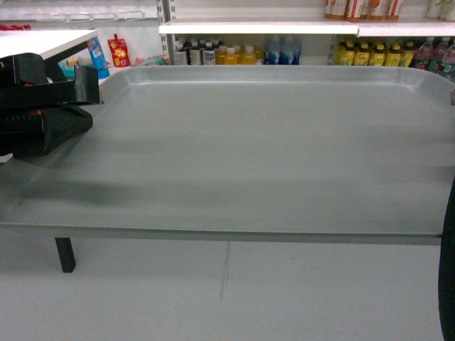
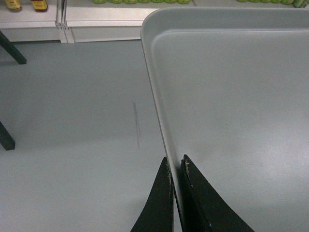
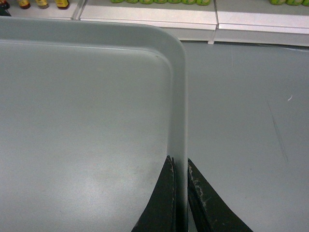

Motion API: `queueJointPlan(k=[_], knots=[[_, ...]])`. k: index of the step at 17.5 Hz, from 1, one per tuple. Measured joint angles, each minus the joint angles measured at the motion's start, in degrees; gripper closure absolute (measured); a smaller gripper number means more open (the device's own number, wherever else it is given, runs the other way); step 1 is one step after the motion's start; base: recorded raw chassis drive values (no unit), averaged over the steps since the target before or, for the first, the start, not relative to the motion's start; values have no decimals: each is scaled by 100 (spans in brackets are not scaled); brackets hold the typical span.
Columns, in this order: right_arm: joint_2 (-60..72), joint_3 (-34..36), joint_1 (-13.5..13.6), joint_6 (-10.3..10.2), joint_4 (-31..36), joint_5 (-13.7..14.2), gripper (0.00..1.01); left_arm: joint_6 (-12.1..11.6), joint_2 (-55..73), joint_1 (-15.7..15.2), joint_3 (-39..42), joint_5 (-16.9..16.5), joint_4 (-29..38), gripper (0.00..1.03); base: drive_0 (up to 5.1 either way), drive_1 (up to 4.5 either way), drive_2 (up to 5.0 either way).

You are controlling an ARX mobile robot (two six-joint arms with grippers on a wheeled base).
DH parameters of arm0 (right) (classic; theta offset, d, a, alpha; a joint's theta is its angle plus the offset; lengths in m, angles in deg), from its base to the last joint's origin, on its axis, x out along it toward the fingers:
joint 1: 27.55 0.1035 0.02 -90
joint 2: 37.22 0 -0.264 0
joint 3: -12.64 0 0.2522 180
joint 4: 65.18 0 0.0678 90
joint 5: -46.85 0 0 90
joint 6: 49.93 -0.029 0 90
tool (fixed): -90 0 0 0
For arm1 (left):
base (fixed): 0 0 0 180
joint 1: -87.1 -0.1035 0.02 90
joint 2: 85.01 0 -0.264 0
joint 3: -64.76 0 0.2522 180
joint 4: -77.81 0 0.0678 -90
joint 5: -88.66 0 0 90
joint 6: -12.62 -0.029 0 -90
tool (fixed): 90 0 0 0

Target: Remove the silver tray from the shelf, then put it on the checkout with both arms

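The silver tray [image 1: 263,149] fills most of the head view, held level above the grey floor. My left gripper [image 2: 175,162] is shut on the tray's left rim [image 2: 159,106], one finger on each side of the lip. It shows as a black block [image 1: 84,87] at the tray's left edge. My right gripper [image 3: 179,162] is shut on the right rim [image 3: 179,96] in the same way. Only a dark sliver of the right arm [image 1: 449,270] shows in the head view. A white flat top [image 1: 43,41], seemingly the checkout, lies at the upper left. The shelf [image 1: 256,27] stands beyond the tray.
Rows of drink bottles [image 1: 234,53] stand under the shelf board across the back. A black leg [image 1: 65,254] stands on the floor below the tray's front left. Two more black legs [image 2: 12,48] show left of the tray. Low shelf bases [image 3: 145,14] line the far floor.
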Motion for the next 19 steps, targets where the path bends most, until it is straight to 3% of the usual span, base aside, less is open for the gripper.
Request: queueJointPlan(k=[12,16,19], knots=[[-33,9,2,0,-2,0,98,0,-39,2,9,4,-4,100,15,-405,435],[-33,7,2,0,-2,0,98,0,-39,2,11,4,-11,100,0,0,0],[-33,7,-4,0,-9,0,98,9,-37,15,9,11,13,100,-473,243,243]])
